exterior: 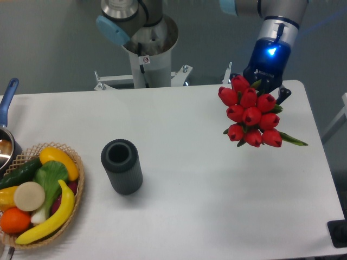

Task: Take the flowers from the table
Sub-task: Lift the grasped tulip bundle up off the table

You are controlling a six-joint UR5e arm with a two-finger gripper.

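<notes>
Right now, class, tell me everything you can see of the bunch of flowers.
The flowers are a tight bunch of about nine glossy red tulip buds, with green leaf tips poking out lower right. They are off the table, buds facing the camera. The gripper behind them holds them; its fingers are mostly hidden. Nothing else touches them.

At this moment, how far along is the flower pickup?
Done: the flowers are off the table, hanging in the air below the gripper. In hand: the gripper holds the bunch by its stems, though the buds hide its fingers. Left: essentially nothing; the pickup looks complete. The dark cylinder and fruit basket sit untouched.
</notes>
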